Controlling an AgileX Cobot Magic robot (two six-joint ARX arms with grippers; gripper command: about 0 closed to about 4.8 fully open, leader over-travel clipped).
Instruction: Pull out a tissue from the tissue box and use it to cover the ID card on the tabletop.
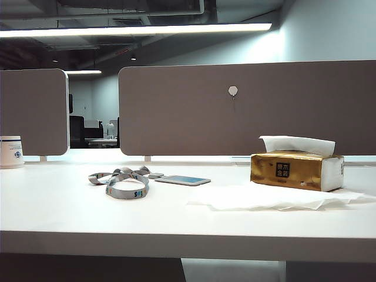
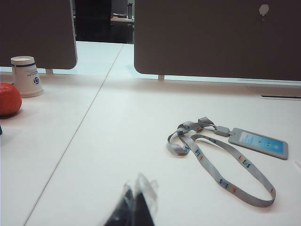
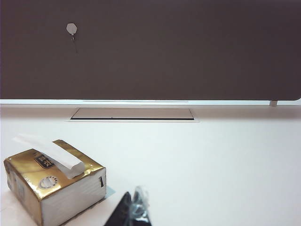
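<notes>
Desk (image 1: pixel 70 211) at rest. The tissue box (image 1: pixel 294 169) sits at 3 o'clock of the ID card (image 1: pixel 183 180), well apart, a tissue (image 1: pixel 296 144) protruding from its top and a broad white sheet (image 1: pixel 264 198) beneath it. The lanyard (image 1: pixel 123 182) lies at 9 o'clock of the card. Left end effector (image 2: pixel 136 207) and right end effector (image 3: pixel 133 209) hover low, fingers together, holding nothing.

My gold tissue box (image 1: pixel 295 170) sits on the white worktop (image 1: pixel 70 211), black label facing front, a white tissue (image 1: pixel 296 144) standing folded out of its top slot. The ID card (image 1: pixel 183 180) lies flat and uncovered, light blue face up, well apart from the box.
</notes>
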